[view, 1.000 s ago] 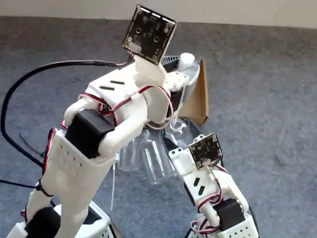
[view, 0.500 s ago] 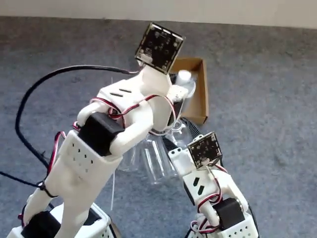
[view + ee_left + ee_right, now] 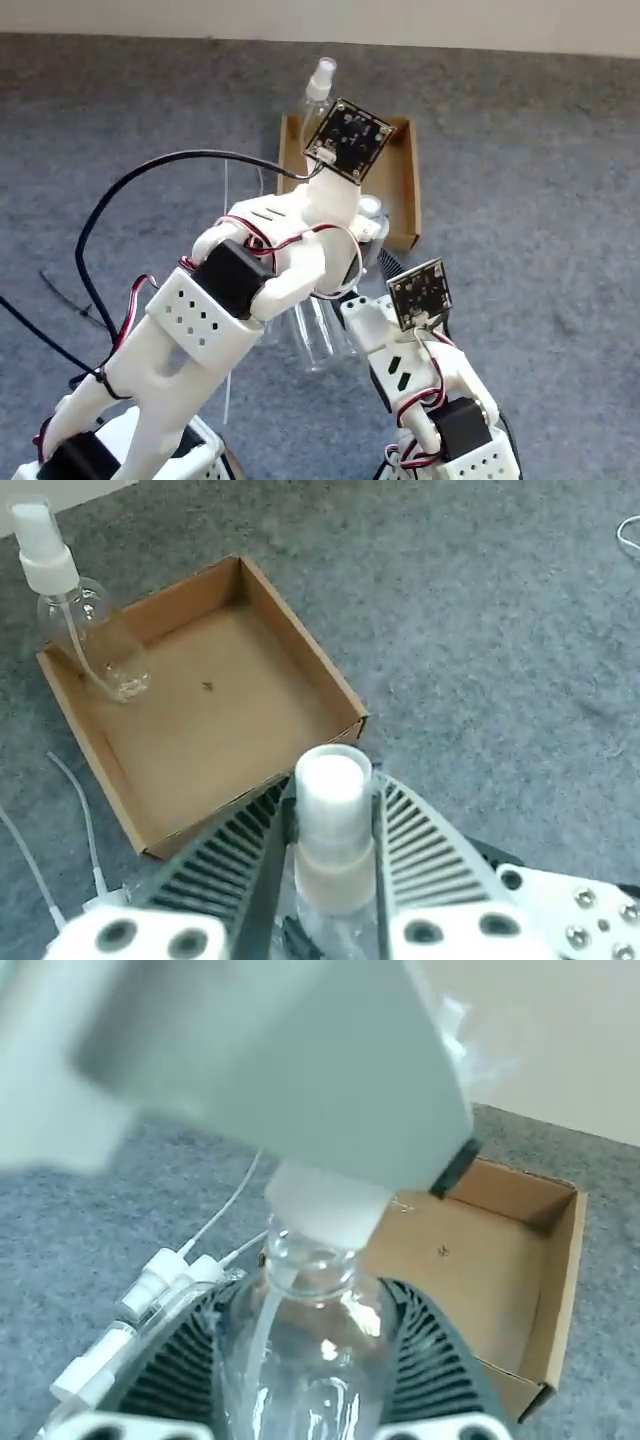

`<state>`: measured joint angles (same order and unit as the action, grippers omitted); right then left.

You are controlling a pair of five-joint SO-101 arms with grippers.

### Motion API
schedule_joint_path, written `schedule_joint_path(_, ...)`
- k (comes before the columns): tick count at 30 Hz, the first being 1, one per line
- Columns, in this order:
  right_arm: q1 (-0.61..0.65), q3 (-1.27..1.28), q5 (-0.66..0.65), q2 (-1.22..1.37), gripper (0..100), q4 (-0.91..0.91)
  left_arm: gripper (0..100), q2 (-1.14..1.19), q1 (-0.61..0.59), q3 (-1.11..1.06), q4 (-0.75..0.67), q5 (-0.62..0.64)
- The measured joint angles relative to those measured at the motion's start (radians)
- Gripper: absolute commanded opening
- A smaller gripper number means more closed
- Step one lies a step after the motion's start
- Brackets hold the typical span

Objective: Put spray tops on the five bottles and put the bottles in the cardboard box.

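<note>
Some loose spray tops (image 3: 150,1285) with thin tubes lie on the grey carpet (image 3: 540,130). They are on the left side, just beside the bottle that is being held. One finished bottle (image 3: 316,95) stands upright in the far left corner of the cardboard box (image 3: 408,190), with its sprayer on. The left gripper (image 3: 332,815) is squeezed tight on a white spray top (image 3: 332,790), just in front of the near edge of the box. This top sits on the neck of a clear bottle (image 3: 305,1380). The right gripper (image 3: 315,1305) hugs that bottle tight around its body, with the neck pointing up. The box lies open on the carpet, behind both grippers.
</note>
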<state>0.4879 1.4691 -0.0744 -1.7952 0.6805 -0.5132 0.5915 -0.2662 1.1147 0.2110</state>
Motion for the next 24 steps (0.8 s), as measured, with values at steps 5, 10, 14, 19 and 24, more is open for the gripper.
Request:
schedule_joint_path(5,0.000,0.000,0.000,0.000,0.4,0.000,2,-0.014,-0.003,-0.025,0.000,0.000)
schedule_joint_path(10,-0.002,0.000,0.000,0.000,0.4,0.000,2,-0.017,-0.005,-0.034,-0.003,0.000)
schedule_joint_path(14,-0.003,-0.002,0.000,0.000,0.4,0.000,8,-0.097,-0.006,-0.072,-0.006,-0.015)
schedule_joint_path(19,-0.008,-0.002,0.000,0.000,0.4,0.000,14,-0.210,-0.006,-0.222,-0.114,-0.035)
schedule_joint_path(24,-0.011,-0.002,0.002,-0.002,0.4,-0.002,15,-0.256,-0.006,-0.365,-0.206,-0.035)
